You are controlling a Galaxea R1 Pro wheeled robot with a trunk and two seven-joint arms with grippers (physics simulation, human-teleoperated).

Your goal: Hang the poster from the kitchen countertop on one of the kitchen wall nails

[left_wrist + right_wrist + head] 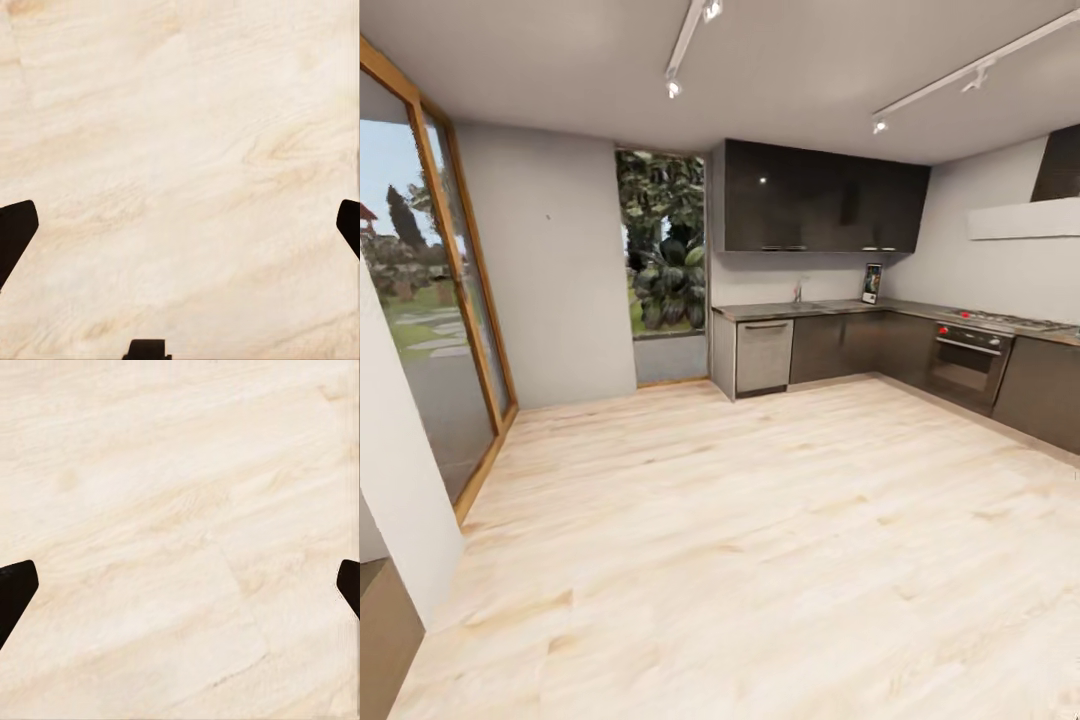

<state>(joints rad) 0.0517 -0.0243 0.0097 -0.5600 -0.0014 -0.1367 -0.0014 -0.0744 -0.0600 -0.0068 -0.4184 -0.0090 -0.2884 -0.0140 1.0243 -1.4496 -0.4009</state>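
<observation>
Left gripper (180, 225): two dark, wedge-shaped fingertips (15, 232) sit at opposite edges of the left wrist view, jaws spread wide, nothing between them. Pointed downward.

Right gripper (180, 589): same pose in the right wrist view, dark fingertips (15, 592) far apart at the frame edges, jaws wide, nothing held. Also pointed downward.

Head view: looks forward across the room from well back, the kitchen countertop (840, 306) far right, the glass door (430, 330) near left. Both wrist views face down, close over the pale wood floor (740, 560), the surface all three views share.
</observation>
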